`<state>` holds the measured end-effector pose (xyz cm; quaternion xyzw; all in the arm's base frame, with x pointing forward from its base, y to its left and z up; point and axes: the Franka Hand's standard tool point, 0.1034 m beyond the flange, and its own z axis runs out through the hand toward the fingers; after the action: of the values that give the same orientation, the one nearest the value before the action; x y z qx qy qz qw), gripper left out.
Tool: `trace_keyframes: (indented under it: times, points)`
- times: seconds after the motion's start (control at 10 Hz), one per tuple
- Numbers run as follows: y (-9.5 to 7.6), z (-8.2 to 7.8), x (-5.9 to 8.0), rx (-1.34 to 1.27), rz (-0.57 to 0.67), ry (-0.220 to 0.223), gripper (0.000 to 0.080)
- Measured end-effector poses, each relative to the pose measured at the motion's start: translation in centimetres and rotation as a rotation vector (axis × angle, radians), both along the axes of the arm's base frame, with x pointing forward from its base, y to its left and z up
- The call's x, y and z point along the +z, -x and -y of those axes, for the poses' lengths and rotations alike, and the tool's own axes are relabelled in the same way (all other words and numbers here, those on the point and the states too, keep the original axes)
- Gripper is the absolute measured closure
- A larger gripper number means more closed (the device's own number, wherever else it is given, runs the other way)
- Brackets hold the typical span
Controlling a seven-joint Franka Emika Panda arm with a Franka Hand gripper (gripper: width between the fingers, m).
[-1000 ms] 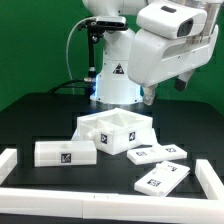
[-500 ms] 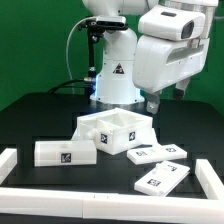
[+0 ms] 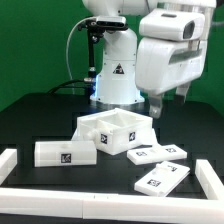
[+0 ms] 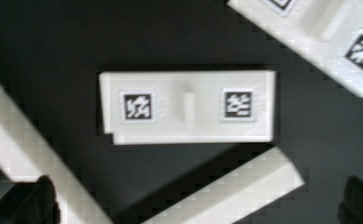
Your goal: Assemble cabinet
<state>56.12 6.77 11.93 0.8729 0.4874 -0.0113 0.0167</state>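
hand [image 3: 165, 100]: hangs well above the surface [image 3: 40, 118], toward the exterior view's right, higher than the cabinet and behind its right corner.
hand state: released. In the wrist view the dark fingers [image 4: 25, 200] sit at opposite edges of the frame, wide apart, and nothing is gripped between them.
cabinet [image 3: 116, 128]: white open box with inner compartments, opening upward. It rests on the surface mid-scene, in front of the arm base [image 3: 112, 80].
tagged block [image 3: 65, 152]: white with one marker tag on its near face. It lies on the surface just beside the cabinet, on the exterior view's left. Cannot tell whether they touch.
two-tag panel [image 3: 155, 153]: lies flat, just in front of the cabinet's right corner. It shows at the upper right of the wrist view [image 4: 187, 107], with its two tags side by side.
second panel [image 3: 162, 178]: lies flat, nearer the camera than the two-tag panel and apart from it.
border rails [image 3: 100, 206]: white, along the front, left and right edges of the surface.
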Motion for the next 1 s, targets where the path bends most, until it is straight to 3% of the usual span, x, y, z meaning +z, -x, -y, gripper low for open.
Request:
trace_keyframes:
  times: [0.8,1.0]
  points:
    - [-2.4,1.4,-9.2,-0.050,0.079,-0.056,0.0001]
    - [-1.9,0.2,-10.0,-0.078,0.112,-0.070,0.0001]
